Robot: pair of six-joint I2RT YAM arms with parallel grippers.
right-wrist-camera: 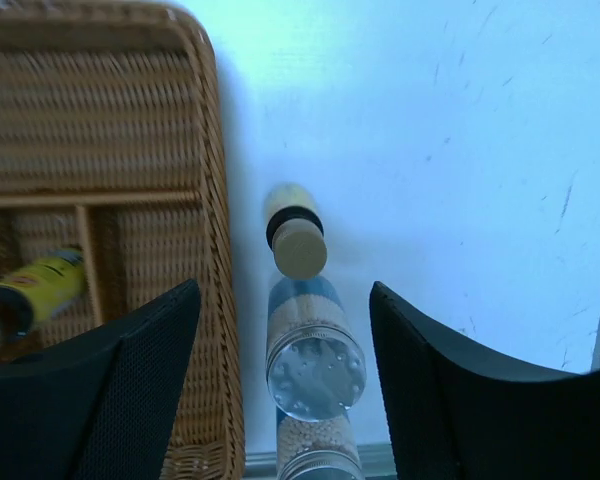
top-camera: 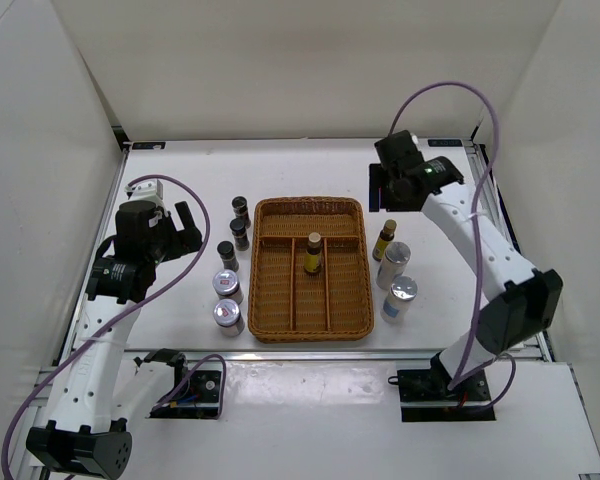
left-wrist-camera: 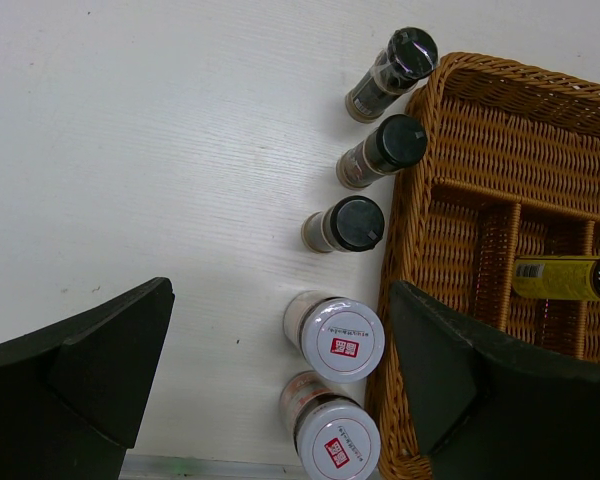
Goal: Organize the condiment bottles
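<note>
- Left gripper (left-wrist-camera: 280, 290) is hovering spread over silver-lidded jars (left-wrist-camera: 340, 340) left of basket (top-camera: 310, 336), with black-capped jars (left-wrist-camera: 355, 222) farther.
- Right gripper (right-wrist-camera: 282, 290) is hovering spread above amber bottle (right-wrist-camera: 298, 240) and cylinders (right-wrist-camera: 315, 365), right of basket.
- Second amber bottle (top-camera: 313, 255) is sitting in basket's middle compartment.
- Risk: bottles are crowding, so descending fingers could topple neighbours.

White table (top-camera: 280, 190) — plain white walls (top-camera: 310, 60) enclose it.

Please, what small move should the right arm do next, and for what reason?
Probably lower the right gripper toward the amber bottle standing just right of the basket. The jaws are open and empty, and that bottle shows between them in the right wrist view. Its twin already sits in the basket's middle compartment, so this one likely belongs beside it.
</note>
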